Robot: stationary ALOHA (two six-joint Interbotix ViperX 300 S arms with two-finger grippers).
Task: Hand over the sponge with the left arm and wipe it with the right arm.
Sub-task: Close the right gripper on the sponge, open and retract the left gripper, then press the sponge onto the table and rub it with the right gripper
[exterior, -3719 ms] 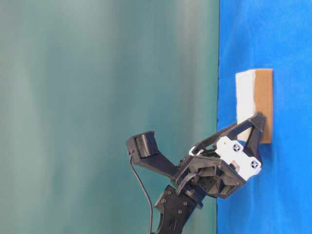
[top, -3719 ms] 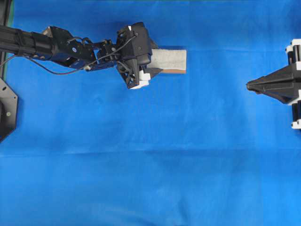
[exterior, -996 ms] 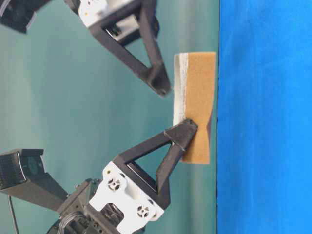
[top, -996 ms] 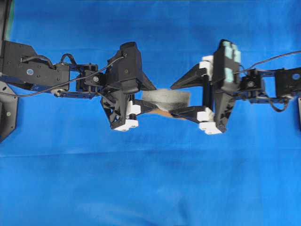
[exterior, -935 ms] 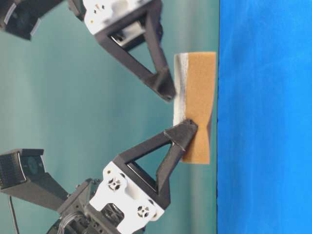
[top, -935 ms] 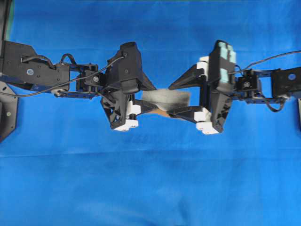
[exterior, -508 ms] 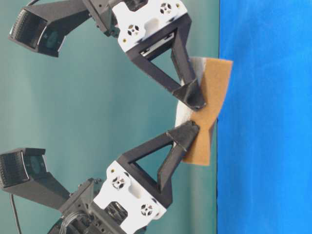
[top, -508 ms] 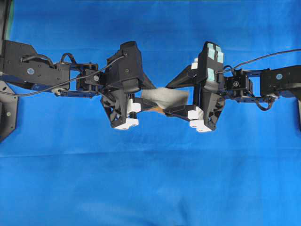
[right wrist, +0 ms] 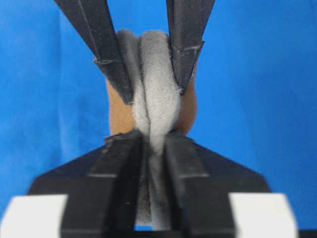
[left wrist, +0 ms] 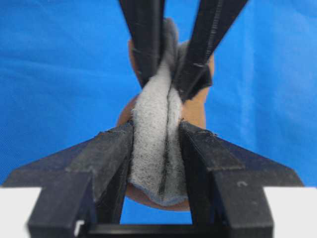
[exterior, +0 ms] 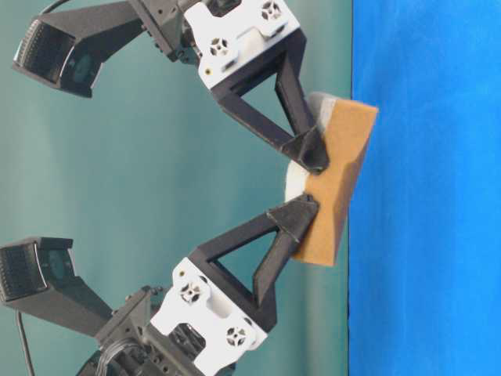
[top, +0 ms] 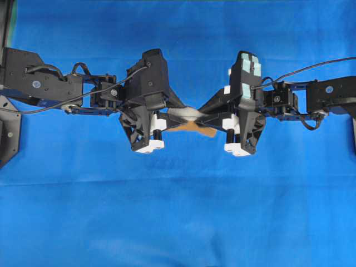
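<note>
Item: blue cloth (top: 178, 211) covering the counter. Bare across the lower half of the overhead view; nothing lies on it near the arms. A dark mount (top: 6, 133) sits at its left edge. A teal backdrop (exterior: 156, 172) fills the left part of the table-level view.

Item: cables. One black cable (top: 89, 95) runs along the left arm to its camera housing; another (top: 311, 65) trails from the right arm toward the right edge.

Item: sponge (top: 189, 118). Held between the two tools near the middle of the overhead view, clear of the cloth as the table-level view shows. Grey-white speckled face folded in on itself, pinched into a waist; orange-brown layer (exterior: 337, 188) turned outward and tilted.

Item: left arm (top: 61, 92), plain black. Reaches level from the left edge, its tool (top: 169, 118) pointing right. Fingers (left wrist: 111, 148) pressed against both sides of the sponge's near end, squeezing the grey face into a crease: gripping the sponge.

Item: right arm (top: 311, 100), teal tape patches (top: 247, 72) on the housing. Reaches level from the right edge, its tool (top: 207, 118) pointing left, tip to tip with the other. Fingers (right wrist: 124, 153) closed narrow on the opposite end of the sponge, compressing it: gripping the sponge.

Obstruction: none between the tools; each wrist view shows the other tool's fingers on the far end.
</note>
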